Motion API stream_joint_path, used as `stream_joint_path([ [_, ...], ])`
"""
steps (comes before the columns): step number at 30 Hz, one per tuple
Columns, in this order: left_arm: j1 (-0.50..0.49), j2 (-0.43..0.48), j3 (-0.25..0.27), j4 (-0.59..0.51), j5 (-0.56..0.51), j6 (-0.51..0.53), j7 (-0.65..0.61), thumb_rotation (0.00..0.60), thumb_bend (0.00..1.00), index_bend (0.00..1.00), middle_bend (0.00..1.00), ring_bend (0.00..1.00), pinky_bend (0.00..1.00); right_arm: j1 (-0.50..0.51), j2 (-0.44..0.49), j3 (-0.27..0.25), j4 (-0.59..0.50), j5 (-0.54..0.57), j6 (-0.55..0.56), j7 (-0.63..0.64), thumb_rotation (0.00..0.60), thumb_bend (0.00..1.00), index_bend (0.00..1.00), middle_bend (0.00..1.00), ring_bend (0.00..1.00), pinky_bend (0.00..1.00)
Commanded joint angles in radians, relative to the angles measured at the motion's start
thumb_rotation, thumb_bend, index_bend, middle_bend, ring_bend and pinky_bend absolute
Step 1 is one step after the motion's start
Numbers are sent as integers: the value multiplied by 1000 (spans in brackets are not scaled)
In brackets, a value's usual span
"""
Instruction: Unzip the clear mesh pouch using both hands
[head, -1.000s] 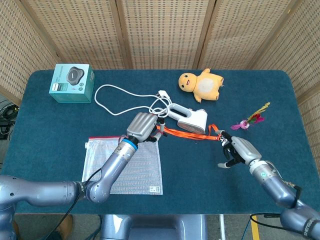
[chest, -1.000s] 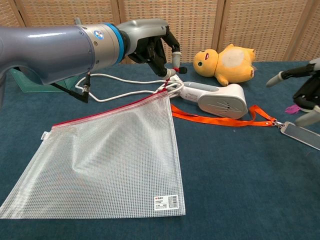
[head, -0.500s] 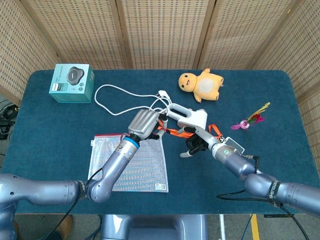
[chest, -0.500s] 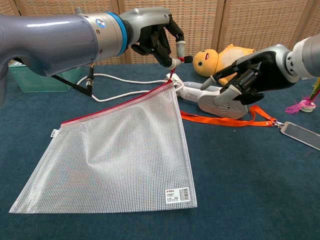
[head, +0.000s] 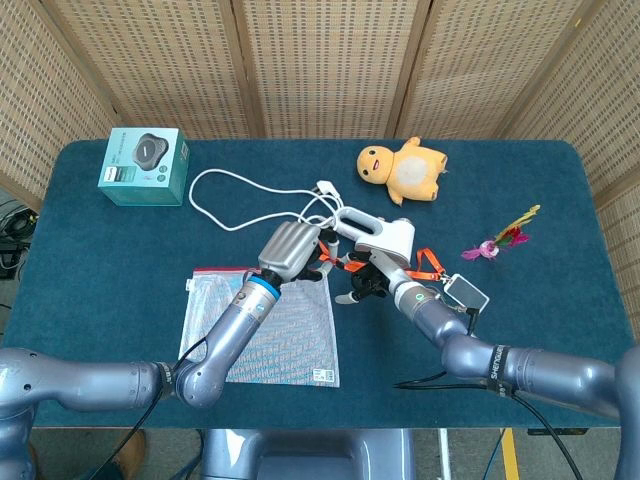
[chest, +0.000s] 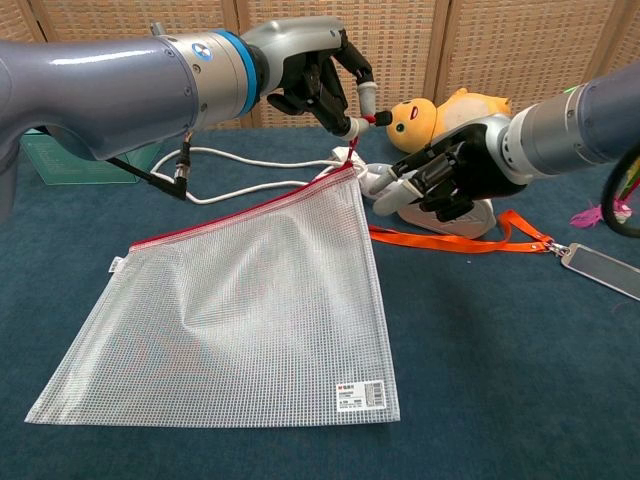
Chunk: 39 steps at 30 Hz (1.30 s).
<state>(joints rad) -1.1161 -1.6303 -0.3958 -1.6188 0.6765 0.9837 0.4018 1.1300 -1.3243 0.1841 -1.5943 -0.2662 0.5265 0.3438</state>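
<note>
Blue table (head: 100, 260): left hand (chest: 315, 75) pinches red zipper pull (chest: 352, 143), lifting mesh pouch (chest: 250, 300) corner. Right hand (chest: 445, 175) empty, fingers spread, just beside that corner. Next: right hand needs to grip pouch edge, then left draws the slider.

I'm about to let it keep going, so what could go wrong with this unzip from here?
The left hand holds only the small red zipper pull, lifting that corner of the mesh pouch; the pinch may slip. The right hand has no hold yet, so the pouch may drag. The white device and orange strap lie close enough to snag.
</note>
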Motion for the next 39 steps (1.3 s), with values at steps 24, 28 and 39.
stream_joint_path([
  [24, 16, 16, 11, -10, 43, 16, -51, 600, 681, 876, 977, 1000, 1000, 39, -68, 59, 29, 151, 25, -24, 600, 351, 500, 897, 909, 970],
  [28, 20, 21, 14, -11, 46, 12, -60, 600, 681, 876, 977, 1000, 1000, 40, -71, 68, 29, 159, 28, -30, 600, 400, 523, 901, 915, 974],
  [39, 34, 37, 19, -3, 52, -2, -89, 600, 681, 876, 977, 1000, 1000, 9, -81, 91, 20, 137, 42, -32, 600, 623, 635, 925, 929, 986],
])
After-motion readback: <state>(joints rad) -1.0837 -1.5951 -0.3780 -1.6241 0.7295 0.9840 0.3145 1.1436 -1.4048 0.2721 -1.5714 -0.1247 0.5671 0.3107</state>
